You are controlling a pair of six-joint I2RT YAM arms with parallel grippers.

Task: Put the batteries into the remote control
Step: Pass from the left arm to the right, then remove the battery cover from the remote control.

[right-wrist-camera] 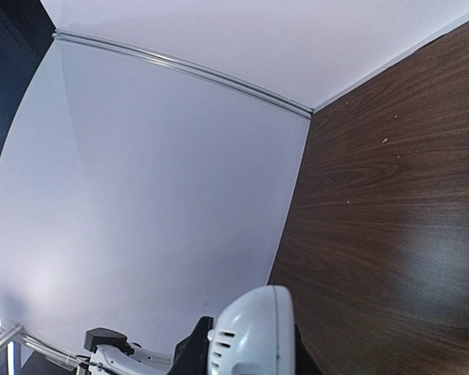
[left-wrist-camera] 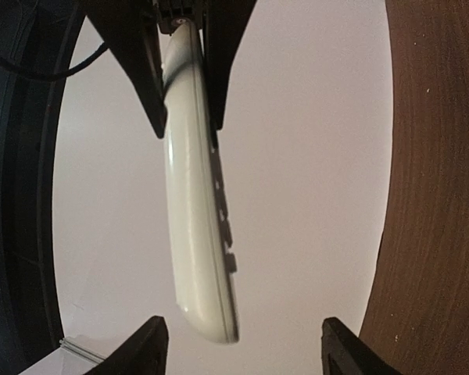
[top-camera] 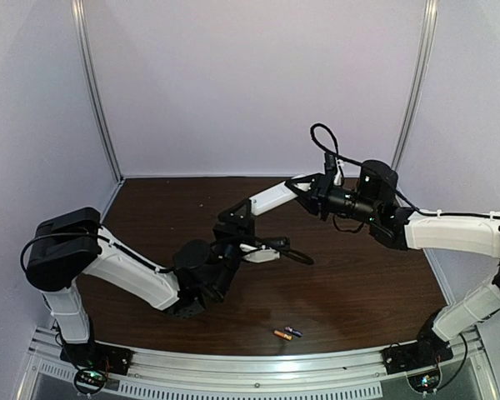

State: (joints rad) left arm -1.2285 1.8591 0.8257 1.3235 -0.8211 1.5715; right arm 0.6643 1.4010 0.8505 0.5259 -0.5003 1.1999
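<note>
The white remote control [top-camera: 275,197] is held in the air over the middle of the table. My right gripper [top-camera: 307,192] is shut on its far end. In the right wrist view its rounded end [right-wrist-camera: 254,324] sits between my right gripper's [right-wrist-camera: 246,351] dark fingers. My left gripper [top-camera: 262,236] is open and empty, with the remote's free end still between its tips. The left wrist view shows the remote [left-wrist-camera: 191,219] edge-on, its free end between my left gripper's tips. The orange battery [top-camera: 281,335] and the purple-blue battery [top-camera: 293,332] lie together near the table's front edge.
A small white piece [top-camera: 262,253] shows by my left gripper; I cannot tell whether it lies on the brown table [top-camera: 375,275]. White walls close the back and sides. A metal rail [top-camera: 258,371] runs along the front.
</note>
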